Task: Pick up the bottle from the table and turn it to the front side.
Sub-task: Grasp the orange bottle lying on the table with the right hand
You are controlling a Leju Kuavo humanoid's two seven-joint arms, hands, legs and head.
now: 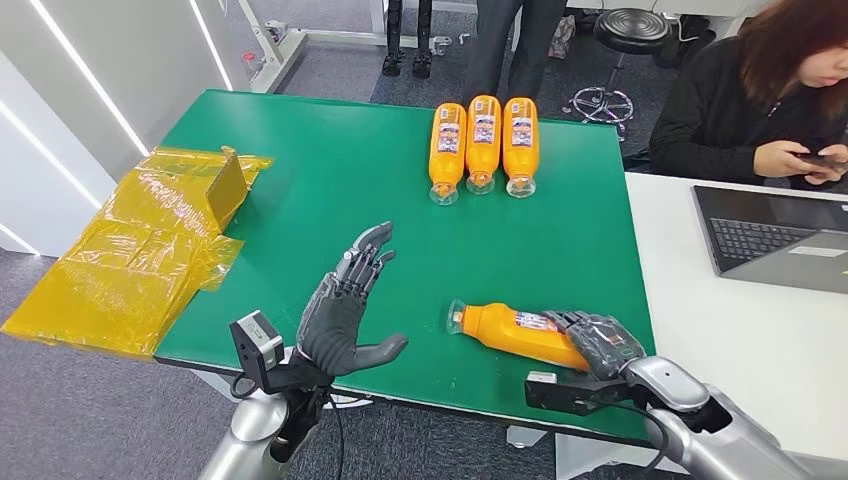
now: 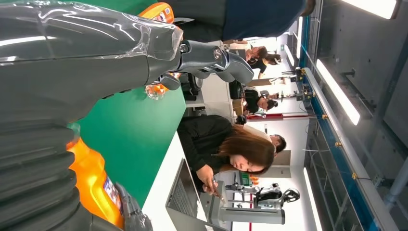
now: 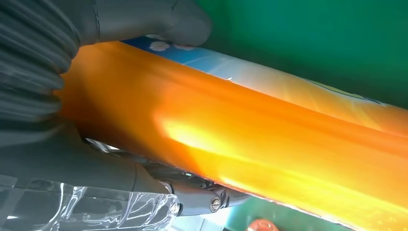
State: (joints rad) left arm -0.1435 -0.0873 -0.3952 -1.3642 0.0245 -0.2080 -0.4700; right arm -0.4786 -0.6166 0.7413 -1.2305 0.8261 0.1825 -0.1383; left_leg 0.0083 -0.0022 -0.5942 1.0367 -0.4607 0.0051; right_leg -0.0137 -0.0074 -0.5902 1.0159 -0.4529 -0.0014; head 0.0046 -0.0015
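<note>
Currently, step in hand: the grasp, judged from the bottle lying flat with fingers round it; lift and turn not yet done.
Bottle: orange bottle [image 1: 515, 334] on its side near the front edge of the green surface [image 1: 330, 190], toward its right front corner, clear cap end pointing left, base under the fingers.
Label: part of a printed label faces up in the head view; whether this is the front side I cannot tell.
Right robot hand: right robot hand [image 1: 598, 342] is wrapped over the base end; the right wrist view shows thumb and fingers [image 3: 159, 21] closed around the orange body [image 3: 250, 144].
Left robot hand: left robot hand [image 1: 348, 305] raised above the surface near the front edge, fingers spread, nothing in it, well apart from the bottle.
Next move, judged: lift clear of the surface, then roll about the long axis until the front label faces out; firm hold needed, smooth body may slip.
Surroundings: three more orange bottles [image 1: 483, 143] side by side at the far edge; yellow wrapping [image 1: 140, 245] over the left edge; a person with a phone behind a laptop [image 1: 775, 237] on the white table to the right.
</note>
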